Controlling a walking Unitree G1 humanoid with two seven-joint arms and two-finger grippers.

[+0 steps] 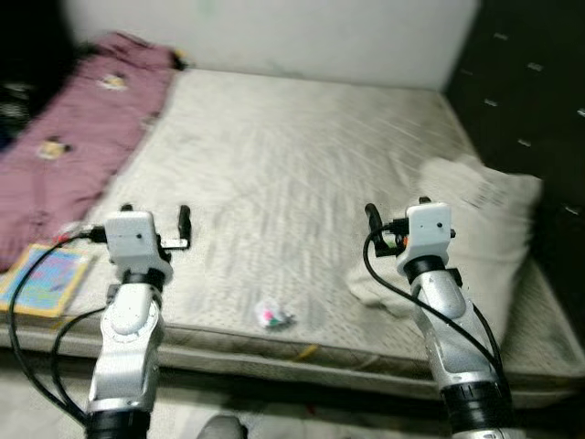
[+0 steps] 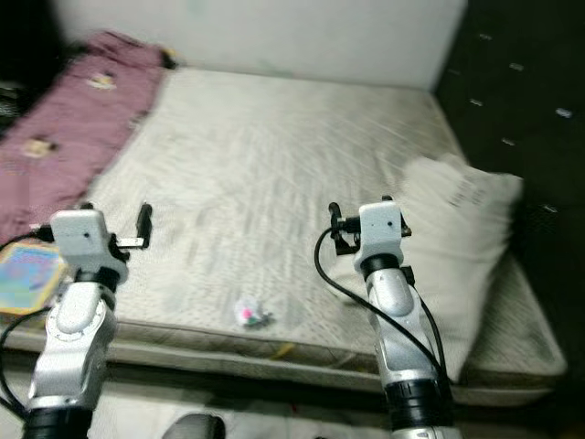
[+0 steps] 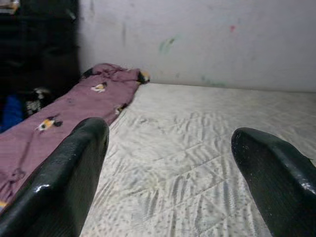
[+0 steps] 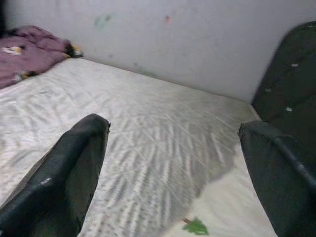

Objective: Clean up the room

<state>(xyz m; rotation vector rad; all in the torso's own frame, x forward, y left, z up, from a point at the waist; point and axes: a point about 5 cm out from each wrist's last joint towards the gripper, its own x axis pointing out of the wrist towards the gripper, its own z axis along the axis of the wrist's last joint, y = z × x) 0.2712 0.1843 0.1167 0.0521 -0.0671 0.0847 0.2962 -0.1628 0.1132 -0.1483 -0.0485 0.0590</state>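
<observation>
The robot stands at the foot of a bed (image 1: 302, 174), with both arms raised over the near edge of the bare mattress. A small crumpled wrapper (image 1: 274, 316), white with a bit of pink and green, lies on the mattress close to that edge, between the two arms and lower than both grippers. The left gripper (image 1: 155, 219) and the right gripper (image 1: 395, 212) are at nearly the same distance from it, so I cannot say clearly which arm is nearer; the wrapper is too small and blurred to show any long axis.

Both grippers have their fingers apart and hold nothing. Each one points forward across the bed toward the far wall, so to reach the wrapper a gripper probably must tip down and come back toward the robot.

The head views show also a white pillow (image 1: 484, 229) beside the right arm, a purple blanket (image 1: 73, 137) and a colourful book (image 1: 44, 279) on the left side. The right wrist view shows a small green mark (image 4: 196, 226) on pale fabric.
</observation>
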